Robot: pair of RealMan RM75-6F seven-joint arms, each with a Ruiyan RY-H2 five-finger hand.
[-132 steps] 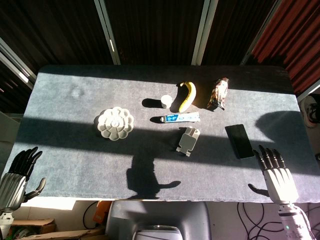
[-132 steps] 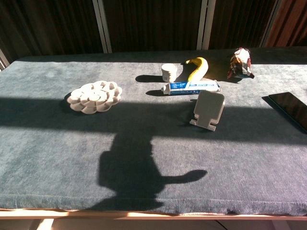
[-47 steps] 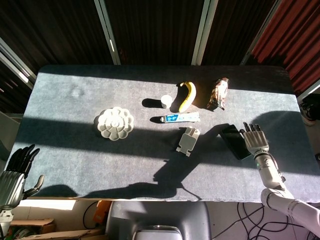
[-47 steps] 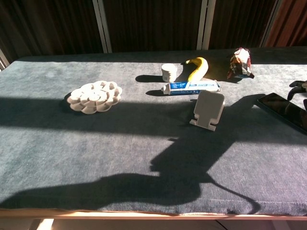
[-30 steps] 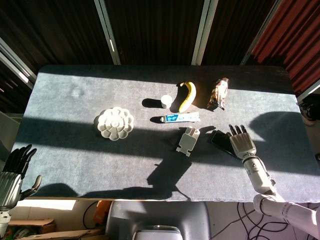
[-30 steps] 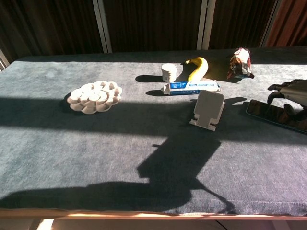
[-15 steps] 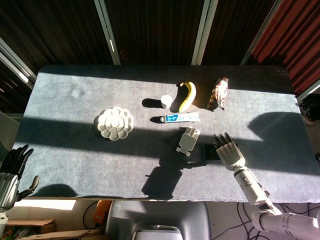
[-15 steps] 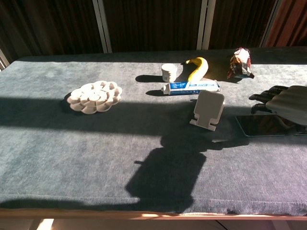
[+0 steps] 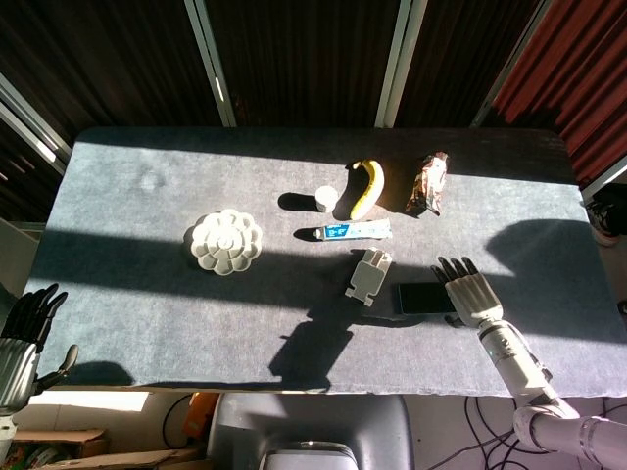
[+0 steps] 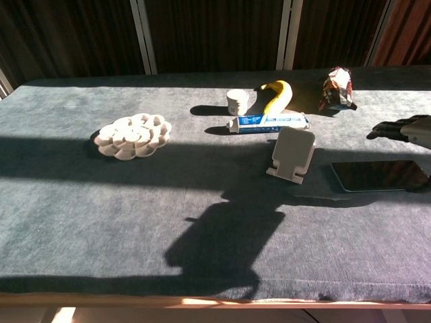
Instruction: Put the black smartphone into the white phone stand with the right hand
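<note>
The black smartphone [image 9: 423, 298] [image 10: 378, 175] lies flat on the grey table, crosswise, just right of the white phone stand [image 9: 368, 275] [image 10: 291, 154]. The stand is upright with nothing in it. My right hand [image 9: 470, 291] [image 10: 407, 129] rests at the phone's right end with fingers spread, holding nothing; the chest view shows it behind the phone. Off the table's front left corner, my left hand [image 9: 22, 333] hangs with its fingers apart.
Behind the stand lie a toothpaste tube [image 9: 343, 231], a banana [image 9: 366, 188], a small white cup [image 9: 325, 199] and a snack packet [image 9: 428, 183]. A white flower-shaped palette [image 9: 225, 242] sits left of centre. Strong shadows cross the table [image 9: 147, 304].
The phone was slid left toward the stand and turned crosswise under my right hand. The hand has since drawn back right, off the phone. The left hand barely moved.
</note>
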